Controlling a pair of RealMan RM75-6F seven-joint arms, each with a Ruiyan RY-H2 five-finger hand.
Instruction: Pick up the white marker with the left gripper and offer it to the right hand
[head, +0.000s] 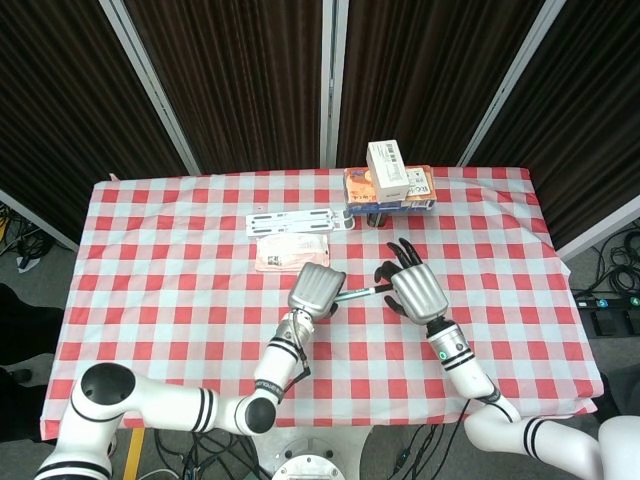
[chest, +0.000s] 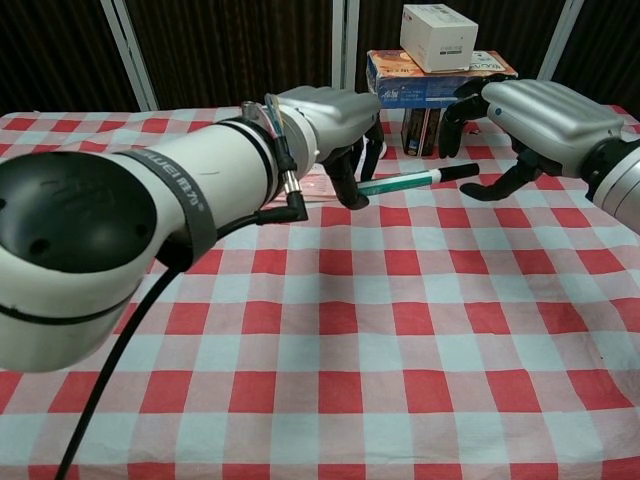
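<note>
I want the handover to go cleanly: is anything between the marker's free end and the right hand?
Nothing visible. The left hand holds the marker above the cloth, its dark tip pointing into the open right hand.

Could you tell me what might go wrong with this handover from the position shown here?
1. The right hand is open around the marker's black tip and does not yet grip it. If the left hand lets go early, the marker could drop to the table.
2. The right hand reaches only the tip, so its grip may be weak and the marker may tilt.
3. The dark can under the stacked boxes stands close behind the right hand; a wide move could topple it.
</note>
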